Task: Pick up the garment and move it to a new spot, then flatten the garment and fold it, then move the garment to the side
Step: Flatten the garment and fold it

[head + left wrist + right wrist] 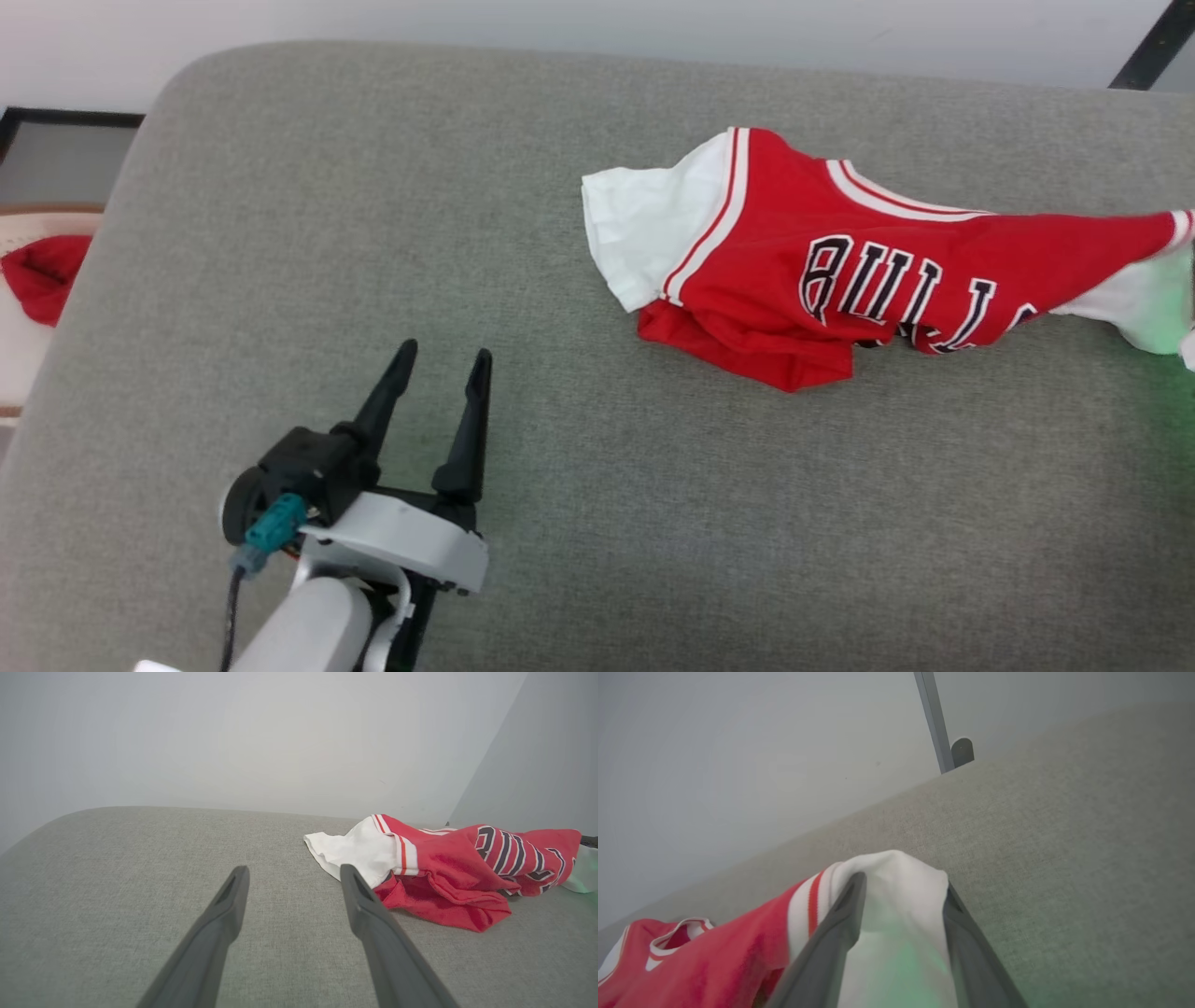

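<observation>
The garment [803,252] is a red jersey with white sleeves and black lettering, lying crumpled at the right of the grey cushioned surface [597,523]. In the left wrist view the garment [448,868] lies ahead and to the right. My left gripper [444,350] hovers open over bare fabric at the lower left, well apart from the jersey, with nothing between its fingers [293,870]. My right gripper [903,882] has its fingers spread apart, with the white sleeve [896,905] bunched loosely between and over them; the garment's red body [714,961] trails off to the left.
A red cloth [42,275] lies on a pale object beyond the surface's left edge. A grey post [934,718] stands behind the far edge, against a pale wall. A black bar [1153,47] crosses the top right corner.
</observation>
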